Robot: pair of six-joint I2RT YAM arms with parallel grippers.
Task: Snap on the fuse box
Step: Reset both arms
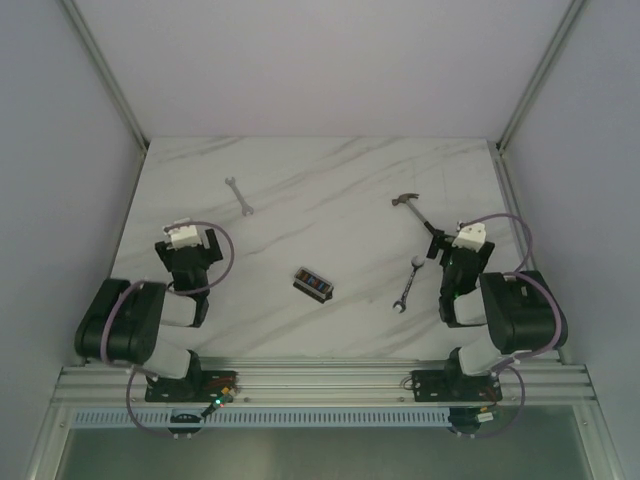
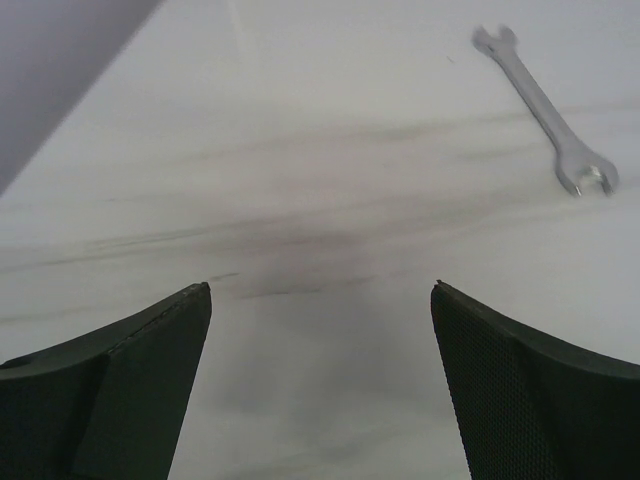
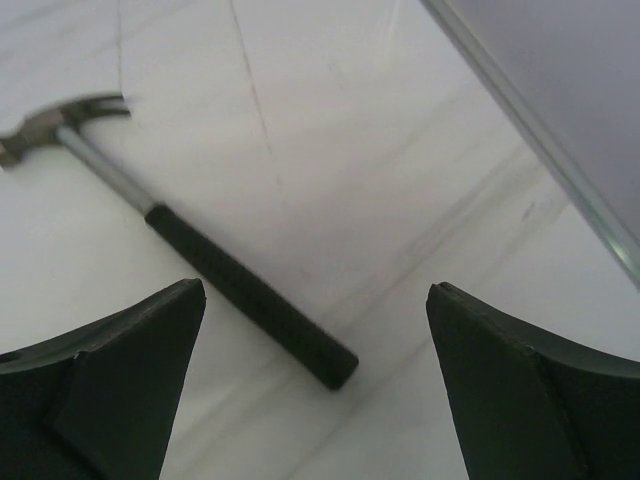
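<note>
The fuse box (image 1: pixel 313 283) lies flat on the marble table (image 1: pixel 300 170), about midway between my two arms and near the table's front edge. It is turned at a slant, with its row of coloured fuses facing up. From overhead it is too small for me to tell whether a cover sits on it, and I see no loose cover near it.

Nothing touches the fuse box. To its right lies a wrench (image 1: pixel 408 285), and beyond that, further back, a hammer (image 3: pixel 200 250). A second wrench (image 2: pixel 545 105) lies well off behind the fuse box and to its left.

My left gripper (image 2: pixel 320 287) is well to the left of the fuse box, jaws spread wide over bare marble and holding nothing. My right gripper (image 3: pixel 315 285) is well to the right of it, also gaping and empty, looking past the hammer's handle. Neither wrist camera has the fuse box in view.

I judge the job to be at its very start, with the approach not yet made. The next move calls for swinging one arm inward until the fuse box shows between its fingers. Then I would turn the wrist to match the slant and come down squarely, so the press goes straight through the box and does not push it sideways.
</note>
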